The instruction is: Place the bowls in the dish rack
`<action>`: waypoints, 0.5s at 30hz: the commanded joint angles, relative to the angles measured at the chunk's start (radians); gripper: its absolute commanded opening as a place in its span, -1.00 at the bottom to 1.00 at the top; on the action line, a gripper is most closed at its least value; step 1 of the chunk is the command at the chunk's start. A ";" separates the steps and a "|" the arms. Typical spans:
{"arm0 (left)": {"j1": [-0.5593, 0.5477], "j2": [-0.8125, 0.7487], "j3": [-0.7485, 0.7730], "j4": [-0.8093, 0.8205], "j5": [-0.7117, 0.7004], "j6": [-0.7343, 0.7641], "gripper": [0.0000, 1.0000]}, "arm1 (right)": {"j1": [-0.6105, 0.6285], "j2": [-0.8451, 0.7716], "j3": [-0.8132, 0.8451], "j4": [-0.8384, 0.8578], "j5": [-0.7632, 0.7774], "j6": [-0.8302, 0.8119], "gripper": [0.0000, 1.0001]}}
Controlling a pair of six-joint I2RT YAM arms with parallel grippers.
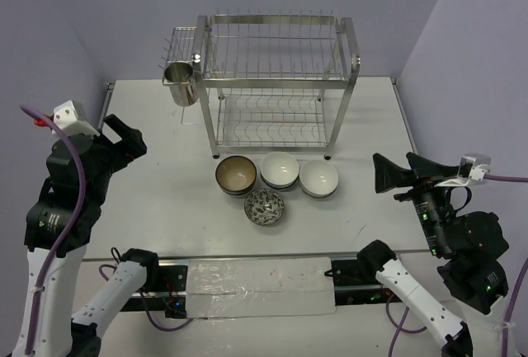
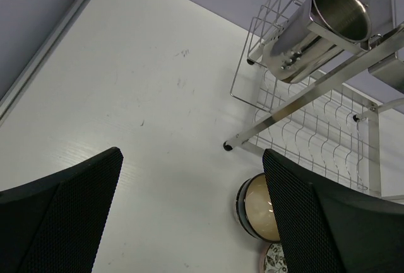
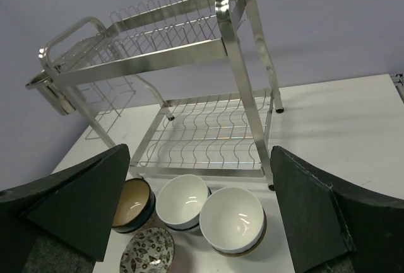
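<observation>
**In front of the dish rack: bowls bunched tight, nothing held**

On the table (image 1: 165, 200), four bowls sit in a cluster just before the lower tier of the dish rack (image 1: 276, 48). In the back row are the brown-lined bowl (image 1: 236, 174), the left white bowl (image 1: 280, 169) and the right white bowl (image 1: 318, 179). The patterned bowl (image 1: 264, 207) sits in front of them. Neighbours look to be touching or nearly so. Both tiers of the rack are bare, and a steel cup (image 1: 178, 83) hangs in its side basket.

The left gripper (image 2: 192, 156) is spread wide and empty, and hangs well left of the cluster. The right gripper (image 3: 201, 152) is likewise spread and empty, off to the right and facing the rack.

Risks, as judged:
- A finger lowered between touching rims would likely shove the neighbouring bowl.
- The white bowls may be nested on others, though this is unclear. A lift could drag up a second bowl and drop it.
- A glazed rim pinched edge-on could slip or swing.
- The lower tier lies under the upper shelf, so a high approach could clip the frame.
</observation>
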 commanded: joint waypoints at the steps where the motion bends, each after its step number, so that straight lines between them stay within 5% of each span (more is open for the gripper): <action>1: -0.002 0.019 0.016 0.017 0.032 0.002 0.99 | 0.012 0.002 0.005 0.001 0.019 -0.007 1.00; 15: -0.056 0.326 0.072 -0.017 0.325 0.025 0.99 | 0.012 -0.050 -0.111 0.082 0.067 0.112 1.00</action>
